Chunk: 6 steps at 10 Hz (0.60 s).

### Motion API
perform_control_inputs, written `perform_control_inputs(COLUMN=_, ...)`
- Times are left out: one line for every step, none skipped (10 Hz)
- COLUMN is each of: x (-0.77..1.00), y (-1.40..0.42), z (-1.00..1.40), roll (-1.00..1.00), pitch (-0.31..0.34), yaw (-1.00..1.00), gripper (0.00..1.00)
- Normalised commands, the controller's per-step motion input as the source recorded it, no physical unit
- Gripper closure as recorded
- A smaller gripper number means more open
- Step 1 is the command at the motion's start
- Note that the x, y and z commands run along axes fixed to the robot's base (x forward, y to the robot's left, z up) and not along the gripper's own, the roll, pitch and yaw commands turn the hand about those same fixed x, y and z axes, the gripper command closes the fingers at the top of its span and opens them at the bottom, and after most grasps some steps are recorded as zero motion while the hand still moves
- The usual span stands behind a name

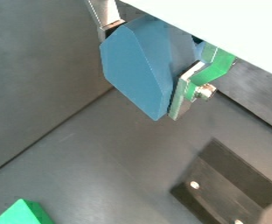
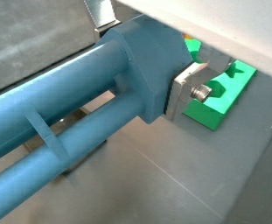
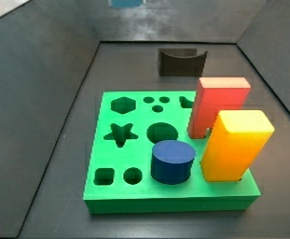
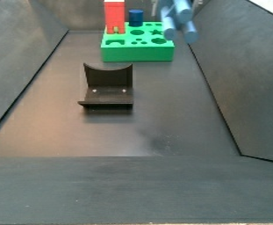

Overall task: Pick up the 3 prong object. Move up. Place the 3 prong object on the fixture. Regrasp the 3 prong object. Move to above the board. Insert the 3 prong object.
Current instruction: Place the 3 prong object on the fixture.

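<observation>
The gripper [image 2: 138,52] was clamped on the 3 prong object [image 2: 68,114], high in the air; the fixture [image 4: 107,86] lay below it, nearer than the board [image 4: 139,46].

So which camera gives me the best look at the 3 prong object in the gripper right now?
A wrist view: the 3 prong object fills the frame, prongs visible, clamped in the gripper. The other wrist camera shows its peaked end. One side view catches it raised near the board; the other shows only a sliver.
</observation>
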Motion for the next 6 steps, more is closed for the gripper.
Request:
perform_control_inputs(x=1.00, y=0.26, z=0.09, roll=-0.18, pitch=0.060, yaw=-0.16, gripper=1.00)
perform_control_inputs(x=1.00, y=0.24, z=0.08, roll=-0.17, pitch=0.068, yaw=-0.13, gripper=1.00)
perform_control_inputs(x=1.00, y=0.21, z=0.06, roll=-0.16, pitch=0.079, yaw=-0.09, gripper=1.00)
perform_control_inputs(x=1.00, y=0.19, z=0.06, roll=-0.15, pitch=0.098, yaw=-0.07, gripper=1.00)
perform_control_inputs(x=1.00, y=0.16, z=0.05, roll=-0.15, pitch=0.110, yaw=-0.07, gripper=1.00)
perform_control_inputs(x=1.00, y=0.14, z=0.05, roll=-0.14, pitch=0.111, yaw=-0.06, gripper=1.00)
